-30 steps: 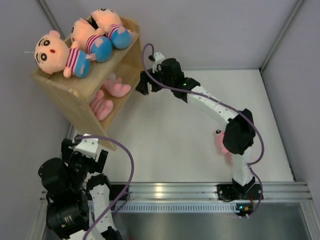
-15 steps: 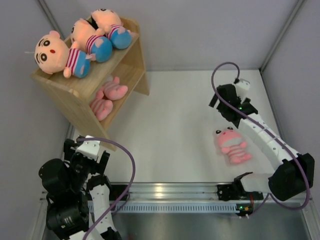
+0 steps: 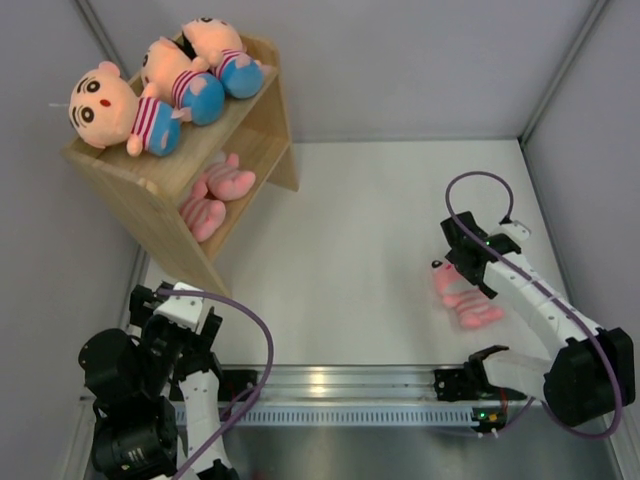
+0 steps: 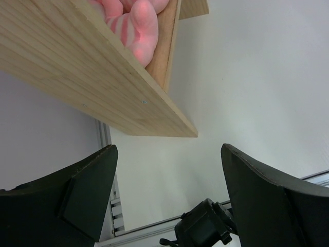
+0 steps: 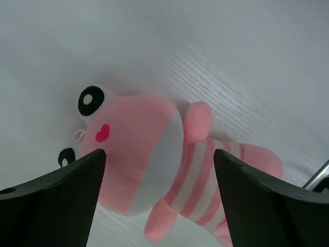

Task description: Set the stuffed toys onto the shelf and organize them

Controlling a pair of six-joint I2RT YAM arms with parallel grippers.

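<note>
Right end effector (image 5: 158, 154) dropped over pink animal (image 3: 470, 306), wide apart, half hiding its head, left end effector (image 4: 168, 149) wide

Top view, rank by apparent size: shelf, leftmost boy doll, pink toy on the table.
1. shelf
2. leftmost boy doll
3. pink toy
The order of 2 and 3 is unsure: the right end effector partly covers the toy, and the doll sits nearer the camera.
</note>
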